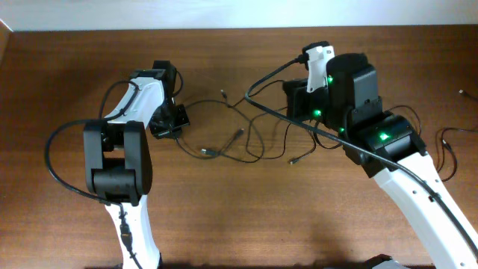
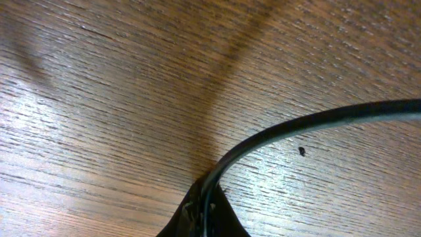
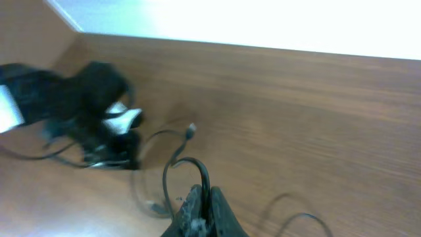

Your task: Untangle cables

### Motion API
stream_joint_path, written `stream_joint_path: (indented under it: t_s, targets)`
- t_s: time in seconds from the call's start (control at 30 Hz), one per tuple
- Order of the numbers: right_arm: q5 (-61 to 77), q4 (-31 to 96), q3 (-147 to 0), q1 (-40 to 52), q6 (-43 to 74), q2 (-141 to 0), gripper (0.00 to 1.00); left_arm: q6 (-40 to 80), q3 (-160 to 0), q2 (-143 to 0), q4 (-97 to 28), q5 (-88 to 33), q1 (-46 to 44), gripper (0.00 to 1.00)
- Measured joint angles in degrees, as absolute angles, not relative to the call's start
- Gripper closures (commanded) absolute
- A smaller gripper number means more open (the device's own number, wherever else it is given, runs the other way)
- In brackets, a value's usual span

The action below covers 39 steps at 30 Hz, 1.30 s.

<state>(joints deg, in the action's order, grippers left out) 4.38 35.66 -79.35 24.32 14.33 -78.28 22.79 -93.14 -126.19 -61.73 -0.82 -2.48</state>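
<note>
1. Currently the step in hand looks like the pulling-apart stage; both arms have hold of strands, and most of the thin black cables (image 1: 224, 140) lie in a loose snarl on the brown wooden table (image 1: 246, 217), between the two arms.
2. Left gripper (image 2: 205, 212): jaws pinched together low at the table surface, with one black strand (image 2: 296, 126) running out from between them and curving off to the right; in the overhead view it sits at the snarl's left edge.
3. Right gripper (image 3: 202, 209): jaws closed narrow on a small black loop (image 3: 187, 160) that arches up just in front of the tips; the wrist view is blurred, so I cannot tell how firm the hold is; it hangs at the snarl's right side.
4. Progress, as I judge it: early to middle; several strands cross at the centre, and one cable lies separate at the far right.
5. The next move calls for drawing the two held strands apart, slowly and sideways, watching that the crossings loosen rather than cinch; a regrasp nearer a free end may be needed.
</note>
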Motion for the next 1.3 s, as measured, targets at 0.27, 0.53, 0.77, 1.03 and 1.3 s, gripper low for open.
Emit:
stream_joint_path:
  t_s: [0.27, 0.53, 0.77, 1.03, 1.3]
  targets:
    - [-22.0, 45.3, -79.4, 24.3, 14.1, -78.4, 0.96, 24.7, -93.2, -126.2, -61.7, 2.2, -2.5, 0.95]
    - [2.7, 41.8, -81.6, 24.1, 7.7, -78.4, 0.96, 26.9, -93.2, -126.4, -61.5, 8.3, -2.6, 0.93]
    - [20.4, 44.6, -82.5, 24.1, -1.8, -78.0, 0.96, 27.3, -93.2, -126.5, -61.0, 9.5, -2.6, 0.92]
    - [29.0, 44.6, -89.7, 24.1, -2.9, -69.8, 0.96, 27.5, -91.2, -125.5, -58.0, 10.5, -2.6, 0.89]
    - [24.4, 45.0, -91.7, 24.1, -1.3, -64.3, 0.96, 27.6, -91.0, -125.4, -57.6, 10.6, -2.6, 0.88]
